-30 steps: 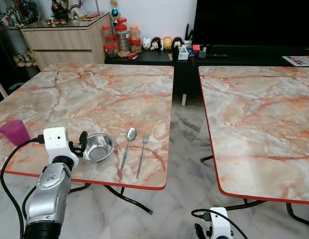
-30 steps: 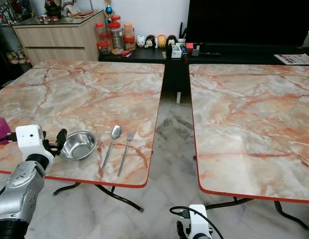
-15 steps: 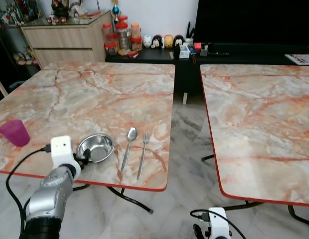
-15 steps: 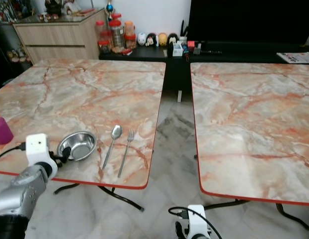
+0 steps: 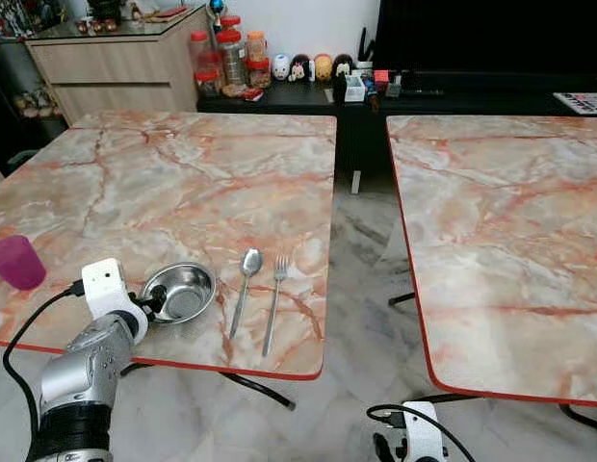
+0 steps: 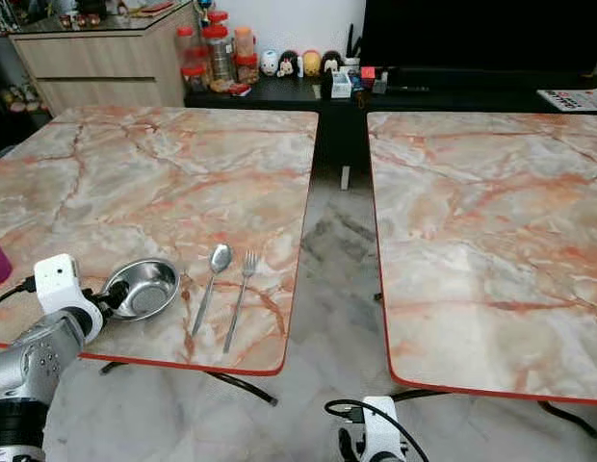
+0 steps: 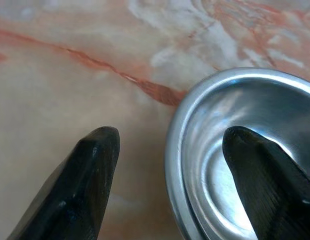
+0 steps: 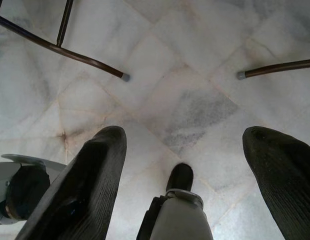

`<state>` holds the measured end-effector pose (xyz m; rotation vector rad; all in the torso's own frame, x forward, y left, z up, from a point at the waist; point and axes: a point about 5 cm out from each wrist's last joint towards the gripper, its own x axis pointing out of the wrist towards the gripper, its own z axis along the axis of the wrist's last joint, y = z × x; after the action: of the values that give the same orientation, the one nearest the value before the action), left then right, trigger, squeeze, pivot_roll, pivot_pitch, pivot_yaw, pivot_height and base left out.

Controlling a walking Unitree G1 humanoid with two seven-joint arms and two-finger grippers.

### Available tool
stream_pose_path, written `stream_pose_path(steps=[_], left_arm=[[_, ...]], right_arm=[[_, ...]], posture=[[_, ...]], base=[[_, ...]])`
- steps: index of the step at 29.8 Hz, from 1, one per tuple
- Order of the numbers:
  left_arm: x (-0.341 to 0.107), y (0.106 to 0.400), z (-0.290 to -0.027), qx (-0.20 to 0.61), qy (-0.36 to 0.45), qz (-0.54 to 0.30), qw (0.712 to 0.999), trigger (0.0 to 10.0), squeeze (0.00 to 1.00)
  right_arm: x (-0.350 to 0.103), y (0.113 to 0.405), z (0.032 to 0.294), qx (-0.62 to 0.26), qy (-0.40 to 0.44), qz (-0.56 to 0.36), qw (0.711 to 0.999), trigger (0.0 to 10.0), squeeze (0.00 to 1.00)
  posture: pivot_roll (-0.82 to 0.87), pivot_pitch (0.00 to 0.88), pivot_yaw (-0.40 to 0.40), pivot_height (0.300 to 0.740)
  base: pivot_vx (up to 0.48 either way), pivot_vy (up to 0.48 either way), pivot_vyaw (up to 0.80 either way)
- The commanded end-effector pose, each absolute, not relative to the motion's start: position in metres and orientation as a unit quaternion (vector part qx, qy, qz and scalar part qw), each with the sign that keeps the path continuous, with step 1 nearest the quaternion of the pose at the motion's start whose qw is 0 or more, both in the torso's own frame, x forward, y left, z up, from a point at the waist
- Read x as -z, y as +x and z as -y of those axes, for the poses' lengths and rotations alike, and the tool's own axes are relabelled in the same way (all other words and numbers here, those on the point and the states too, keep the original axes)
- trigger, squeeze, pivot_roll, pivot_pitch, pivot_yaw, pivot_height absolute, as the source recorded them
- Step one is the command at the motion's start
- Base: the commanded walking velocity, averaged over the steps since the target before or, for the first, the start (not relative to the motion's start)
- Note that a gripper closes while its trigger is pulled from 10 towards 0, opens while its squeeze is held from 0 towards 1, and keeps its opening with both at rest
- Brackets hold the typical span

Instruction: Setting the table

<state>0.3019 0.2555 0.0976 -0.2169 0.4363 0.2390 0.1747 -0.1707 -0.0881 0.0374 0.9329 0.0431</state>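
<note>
Bowl [image 5: 180,292] lower left of frame, straddled at its near rim by left hand [image 7: 170,150] (open, one finger inside, gripping nothing); right hand [image 8: 187,150] idle, spread.

Steel bowl [image 5: 179,292], shiny and upright, stands near the front edge of the left marble table [image 5: 183,183]. Just right of the bowl lies a spoon [image 5: 244,286], bowl end away from the table's front edge; a fork [image 5: 272,303] lies parallel just beyond it, tines likewise. A purple cup [image 5: 15,262] stands upright well left of the bowl.
</note>
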Motion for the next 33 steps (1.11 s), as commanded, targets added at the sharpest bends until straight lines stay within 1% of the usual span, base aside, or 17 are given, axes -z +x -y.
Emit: stream_pose_path(steps=[1, 4, 9, 13, 24, 25, 26, 28, 29, 30, 32, 33], left_arm=[[-0.102, 0.304, -0.26, -0.127, -0.092, -0.221, 0.963, 10.0, 0.0], [-0.101, 0.303, -0.262, -0.133, -0.107, -0.227, 0.959, 10.0, 0.0], [-0.099, 0.303, -0.262, -0.132, -0.107, -0.233, 0.958, 10.0, 0.0], [-0.09, 0.297, -0.259, -0.124, -0.14, -0.255, 0.949, 10.0, 0.0], [-0.083, 0.294, -0.254, -0.117, -0.158, -0.269, 0.943, 10.0, 0.0], [-0.082, 0.294, -0.253, -0.115, -0.16, -0.27, 0.942, 9.1, 0.0], [-0.082, 0.295, -0.252, -0.113, -0.163, -0.271, 0.942, 2.9, 0.0], [-0.082, 0.295, -0.252, -0.113, -0.163, -0.27, 0.942, 2.9, 0.0], [-0.082, 0.295, -0.251, -0.113, -0.164, -0.27, 0.942, 1.1, 0.0], [-0.082, 0.296, -0.251, -0.113, -0.166, -0.269, 0.942, 0.8, 0.0], [-0.082, 0.296, -0.25, -0.113, -0.166, -0.269, 0.942, 0.8, 0.0], [-0.082, 0.296, -0.25, -0.113, -0.166, -0.269, 0.942, 0.4, 0.0]], right_arm=[[0.089, 0.173, 0.17, -0.019, 0.018, -0.452, 0.891, 10.0, 0.0], [0.09, 0.172, 0.17, -0.02, 0.018, -0.454, 0.891, 10.0, 0.0], [0.09, 0.171, 0.17, -0.02, 0.018, -0.455, 0.89, 10.0, 0.0], [0.09, 0.172, 0.17, -0.022, 0.019, -0.454, 0.89, 10.0, 0.0], [0.09, 0.171, 0.169, -0.02, 0.021, -0.455, 0.89, 10.0, 0.0], [0.09, 0.171, 0.169, -0.019, 0.022, -0.456, 0.89, 10.0, 0.0], [0.09, 0.17, 0.169, -0.019, 0.022, -0.456, 0.89, 10.0, 0.0], [0.09, 0.17, 0.169, -0.019, 0.022, -0.456, 0.89, 10.0, 0.0], [0.09, 0.17, 0.169, -0.018, 0.022, -0.456, 0.89, 10.0, 0.0], [0.09, 0.17, 0.17, -0.018, 0.022, -0.456, 0.89, 10.0, 0.0], [0.09, 0.17, 0.17, -0.017, 0.022, -0.456, 0.89, 10.0, 0.0], [0.09, 0.17, 0.17, -0.018, 0.022, -0.456, 0.89, 10.0, 0.0]], posture=[[0.15, 0.0, 0.055, 0.74], [0.15, 0.0, 0.054, 0.74], [0.15, 0.0, 0.054, 0.74], [0.16, 0.0, 0.055, 0.74], [0.16, 0.0, 0.059, 0.74], [0.16, 0.0, 0.059, 0.74], [0.16, 0.0, 0.059, 0.74], [0.16, 0.0, 0.059, 0.74], [0.16, 0.0, 0.059, 0.74], [0.15, 0.0, 0.059, 0.74], [0.15, 0.0, 0.059, 0.74], [0.15, 0.0, 0.059, 0.74]], base=[[0.0, 0.0, 0.0], [0.0, 0.0, 0.0], [0.0, 0.0, 0.0], [0.0, 0.0, 0.0], [0.0, 0.0, 0.0], [0.0, 0.0, 0.0], [0.0, 0.0, 0.0], [0.0, 0.0, 0.0], [0.0, 0.0, 0.0], [0.0, 0.0, 0.0], [0.0, 0.0, 0.0], [0.0, 0.0, 0.0]])
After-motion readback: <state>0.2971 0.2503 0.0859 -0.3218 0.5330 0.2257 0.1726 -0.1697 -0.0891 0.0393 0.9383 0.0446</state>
